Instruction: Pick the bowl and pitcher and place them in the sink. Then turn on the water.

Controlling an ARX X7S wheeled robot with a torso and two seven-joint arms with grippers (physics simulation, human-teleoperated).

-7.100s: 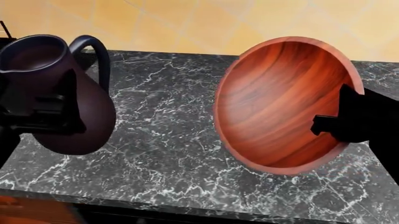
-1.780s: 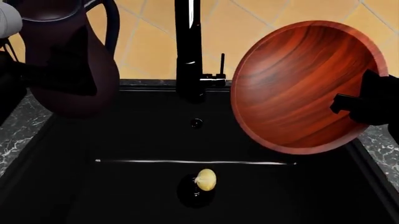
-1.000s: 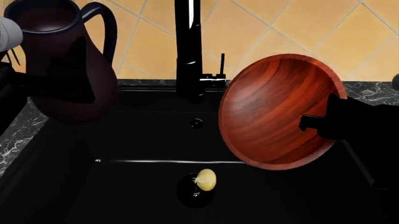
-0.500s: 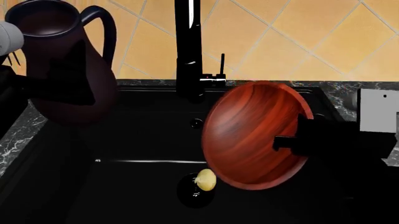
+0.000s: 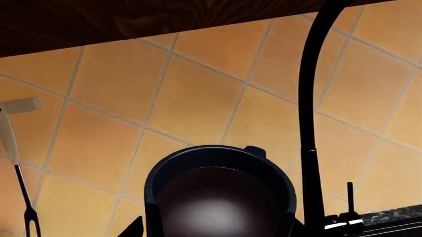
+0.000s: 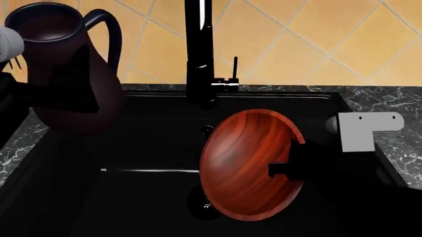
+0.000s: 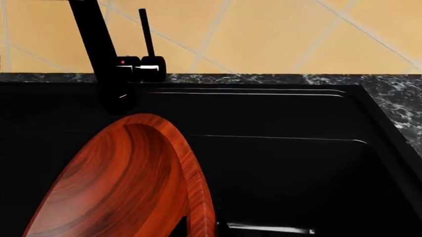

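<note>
Bowl (image 6: 247, 163) tilted in sink (image 6: 151, 197), R claw (image 6: 290, 165) gripping rim.

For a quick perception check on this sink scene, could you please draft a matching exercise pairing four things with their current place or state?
Things:
1. bowl
2. pitcher
3. faucet
4. sink

States:
A. stands upright at the back edge, no water running
B. tilted on edge, low inside the basin, held by the right gripper
C. matte black, set in marbled stone
D. upright, held above the basin's left side by the left gripper

Pairs: 1-B, 2-D, 3-A, 4-C
</note>
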